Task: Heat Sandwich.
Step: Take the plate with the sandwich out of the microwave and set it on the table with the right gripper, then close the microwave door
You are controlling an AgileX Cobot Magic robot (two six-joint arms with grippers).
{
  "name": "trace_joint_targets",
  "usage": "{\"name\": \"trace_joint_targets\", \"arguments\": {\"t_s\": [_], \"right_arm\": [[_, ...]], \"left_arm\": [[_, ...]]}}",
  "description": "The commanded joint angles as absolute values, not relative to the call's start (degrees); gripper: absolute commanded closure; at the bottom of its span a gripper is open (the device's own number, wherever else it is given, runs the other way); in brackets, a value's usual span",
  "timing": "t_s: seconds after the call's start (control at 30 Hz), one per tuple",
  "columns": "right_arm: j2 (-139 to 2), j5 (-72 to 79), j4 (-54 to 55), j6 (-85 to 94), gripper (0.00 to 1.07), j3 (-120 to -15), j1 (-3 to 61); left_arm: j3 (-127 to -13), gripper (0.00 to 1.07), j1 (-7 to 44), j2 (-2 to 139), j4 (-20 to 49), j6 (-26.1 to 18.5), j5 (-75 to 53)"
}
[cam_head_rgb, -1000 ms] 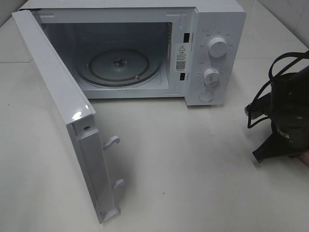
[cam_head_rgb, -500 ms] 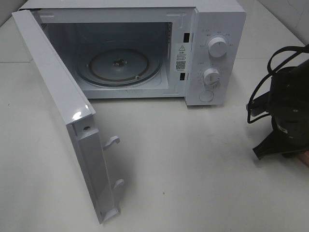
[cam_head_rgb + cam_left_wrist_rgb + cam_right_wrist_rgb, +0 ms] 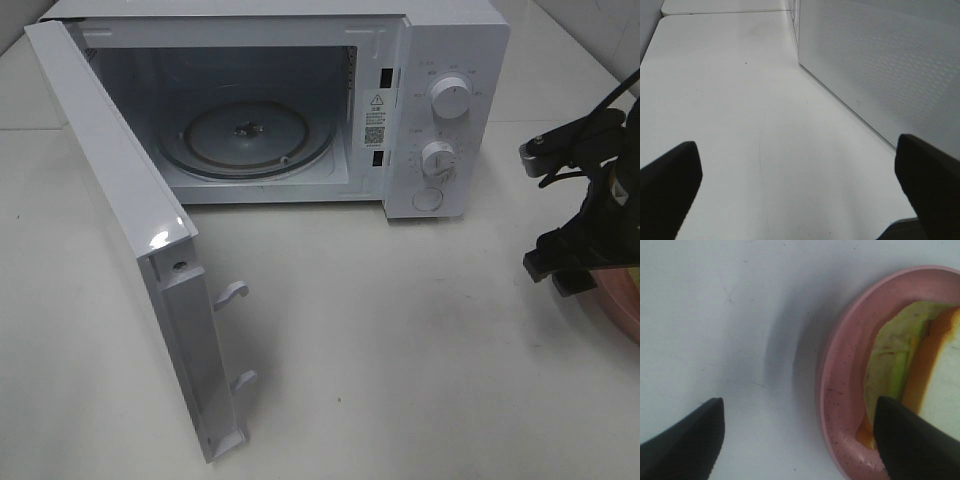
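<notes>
With the microwave door already swung wide for loading, the right gripper spreads its jaws astride the pink plate rim beside the sandwich; the left gripper idles, jaws apart, holding nothing.

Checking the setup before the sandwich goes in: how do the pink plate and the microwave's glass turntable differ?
The pink plate is opaque, speckled pink; the glass turntable is clear. The plate sits out on the table at the right; the turntable lies inside the open microwave. The plate carries the sandwich; the turntable is bare. Both are round and rimmed.
</notes>
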State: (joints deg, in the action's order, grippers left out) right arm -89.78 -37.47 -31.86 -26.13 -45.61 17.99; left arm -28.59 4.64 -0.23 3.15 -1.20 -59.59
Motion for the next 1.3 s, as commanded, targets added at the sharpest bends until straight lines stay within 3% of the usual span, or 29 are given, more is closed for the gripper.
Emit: {"name": "trace_joint_targets", "arguments": {"t_s": [0.03, 0.7, 1.3], "right_arm": [[-85.2, -38.9, -25.8, -20.9, 0.3, -45.6, 18.1], [-61.9, -48.9, -6.0, -5.1, 0.31, -45.6, 18.1], [-39.2, -60.6, -4.0, -2.1, 0.31, -44.9, 18.1]], "left_arm": [[-28.4, 0.03, 4.4, -1.5, 3.2, -0.9, -59.4], [-28.4, 0.03, 4.4, -1.5, 3.2, -0.9, -59.4], [-28.4, 0.03, 4.4, -1.5, 3.2, -0.9, -59.4]]}}
